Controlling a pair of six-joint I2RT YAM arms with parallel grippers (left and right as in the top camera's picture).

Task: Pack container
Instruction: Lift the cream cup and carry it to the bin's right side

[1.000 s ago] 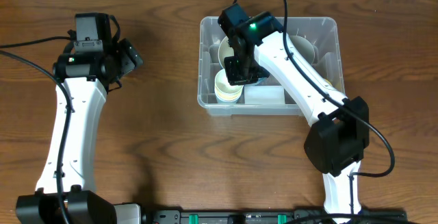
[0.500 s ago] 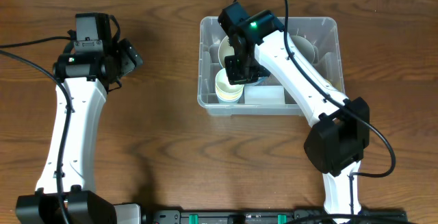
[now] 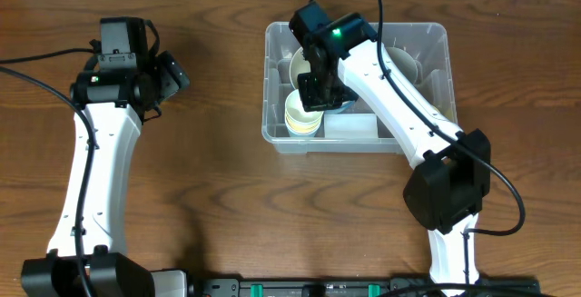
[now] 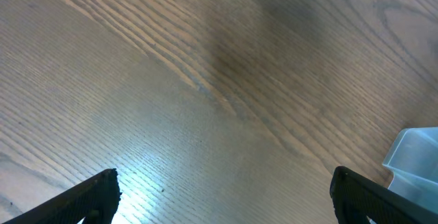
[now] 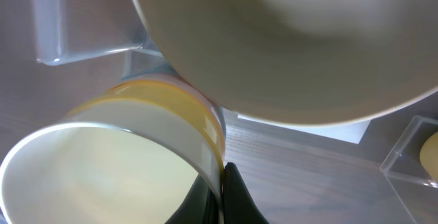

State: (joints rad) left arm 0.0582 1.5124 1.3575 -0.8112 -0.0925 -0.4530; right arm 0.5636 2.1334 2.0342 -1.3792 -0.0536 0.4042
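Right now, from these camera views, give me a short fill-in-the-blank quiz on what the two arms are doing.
1. The right gripper pinches the yellow cup by its ____.
2. That cup sits ____ the clear container.
3. The left gripper hangs ____ over the wooden table, holding nothing.

Missing words: rim; inside; open.

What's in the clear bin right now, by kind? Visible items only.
yellow cup: 1
light-blue cup: 1
cream bowls: 2, the other at the far right
clear box: 1
Total: at least 5 visible in the container; the right arm may hide more.
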